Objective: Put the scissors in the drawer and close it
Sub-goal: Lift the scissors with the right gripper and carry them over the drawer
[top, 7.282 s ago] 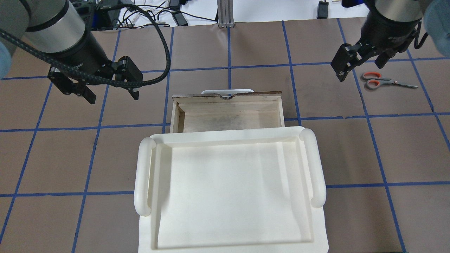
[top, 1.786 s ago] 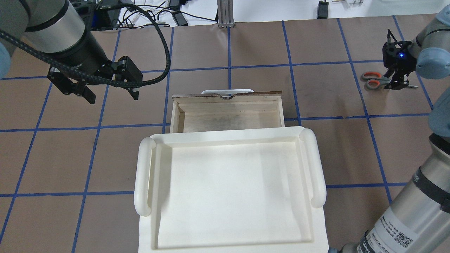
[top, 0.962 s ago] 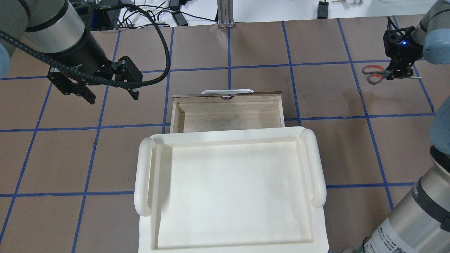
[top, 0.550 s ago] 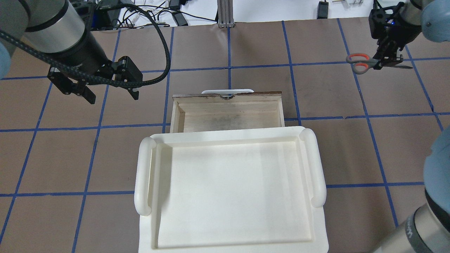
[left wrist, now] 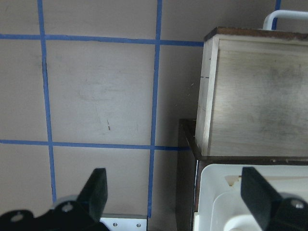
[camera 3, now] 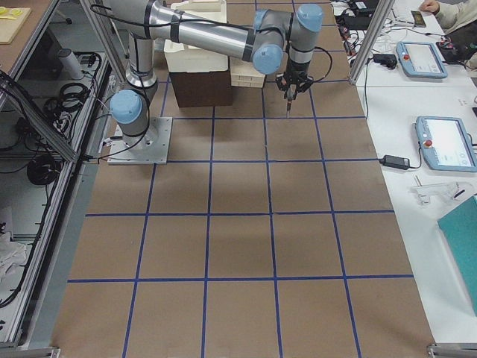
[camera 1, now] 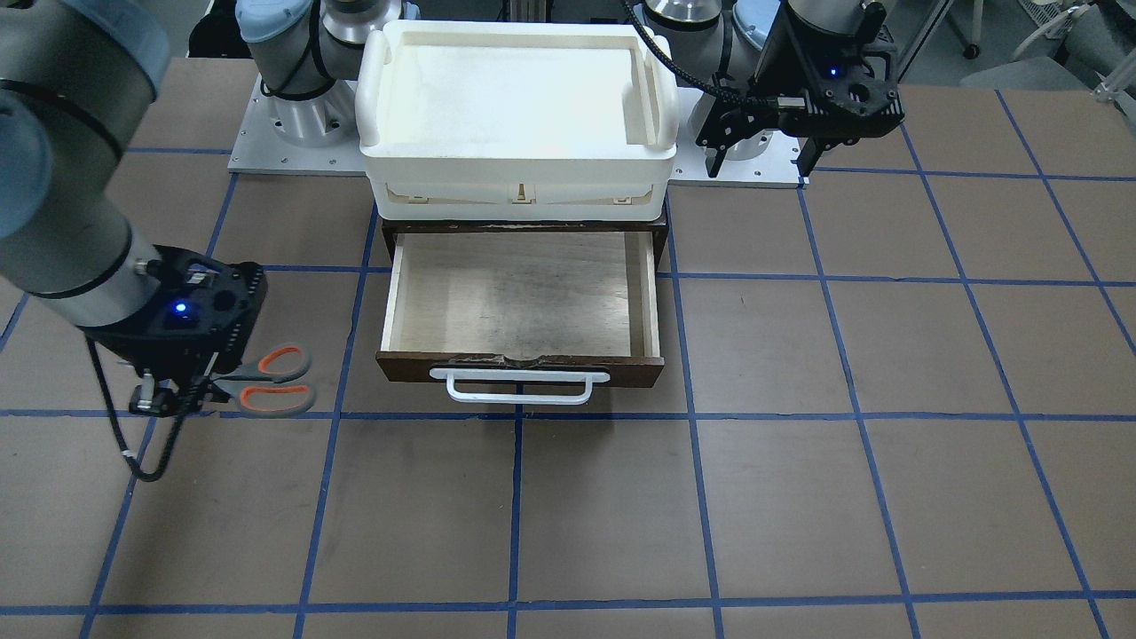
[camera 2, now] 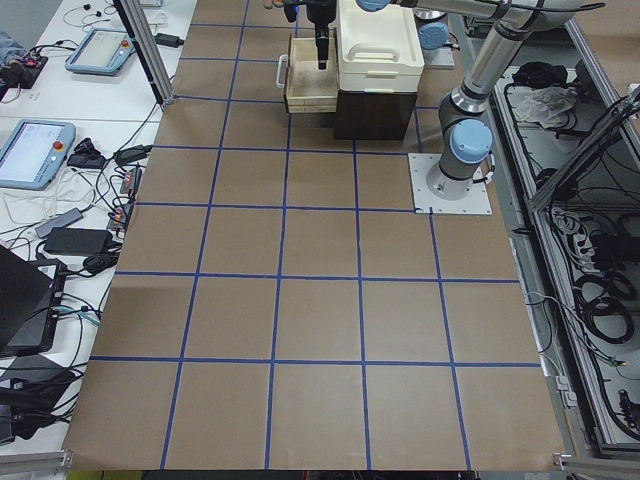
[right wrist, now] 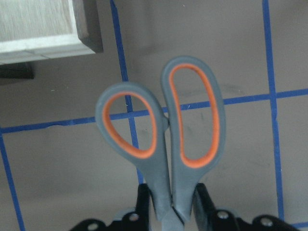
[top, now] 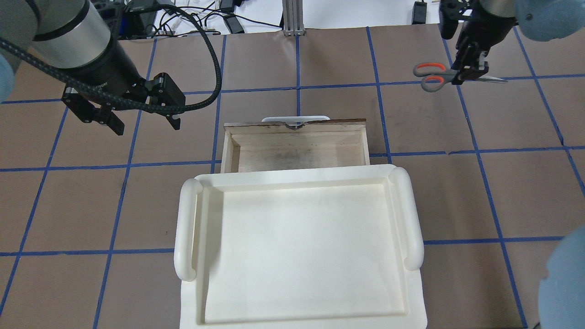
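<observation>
The scissors (top: 431, 76), grey handles lined orange, hang in the air in my right gripper (top: 470, 73), which is shut on them near the pivot. The loops point toward the drawer and the blades stick out the other side. The right wrist view shows the scissors (right wrist: 163, 139) between the fingers (right wrist: 201, 202), with the drawer corner (right wrist: 43, 24) ahead. In the front view the scissors (camera 1: 277, 382) are left of the open wooden drawer (camera 1: 519, 302), clear of it. My left gripper (top: 146, 122) is open and empty, hovering left of the drawer (top: 297, 148).
A white plastic bin (top: 185, 228) sits on the cabinet above the drawer and covers its rear part. The drawer's white bar handle (camera 1: 519, 386) faces the far table side. Brown table with blue tape grid all around; cables lie beyond the far edge (top: 183, 18).
My right gripper came down on the scissors lying on the table, shut on them, lifted them and has carried them toward the drawer. The left arm has not moved.
</observation>
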You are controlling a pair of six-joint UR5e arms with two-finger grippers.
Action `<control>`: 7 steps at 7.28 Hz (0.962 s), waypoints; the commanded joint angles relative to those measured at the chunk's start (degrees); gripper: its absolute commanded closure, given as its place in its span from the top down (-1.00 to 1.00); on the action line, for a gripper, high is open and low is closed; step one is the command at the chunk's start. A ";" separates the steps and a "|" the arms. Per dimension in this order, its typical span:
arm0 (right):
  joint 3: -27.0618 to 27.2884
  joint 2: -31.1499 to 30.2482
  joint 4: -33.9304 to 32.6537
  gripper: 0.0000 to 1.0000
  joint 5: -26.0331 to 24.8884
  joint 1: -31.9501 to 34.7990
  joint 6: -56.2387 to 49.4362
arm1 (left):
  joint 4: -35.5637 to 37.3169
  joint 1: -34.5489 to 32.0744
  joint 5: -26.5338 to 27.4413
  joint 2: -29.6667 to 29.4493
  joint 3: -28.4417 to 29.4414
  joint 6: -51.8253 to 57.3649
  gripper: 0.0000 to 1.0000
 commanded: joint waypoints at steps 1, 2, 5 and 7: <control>0.04 -0.40 1.28 -1.00 -0.18 10.00 13.02 | 0.00 0.00 0.00 0.00 0.00 0.00 1.00; 0.04 -0.40 1.28 -1.00 -0.09 12.83 17.08 | 0.00 0.00 0.00 0.00 0.00 0.00 1.00; 0.56 -0.14 1.37 -1.00 0.08 21.36 23.97 | 0.00 0.00 0.00 0.00 0.00 0.00 1.00; 1.44 -0.05 0.76 -1.00 0.88 23.83 24.85 | 0.00 0.00 0.09 0.00 0.00 0.00 1.00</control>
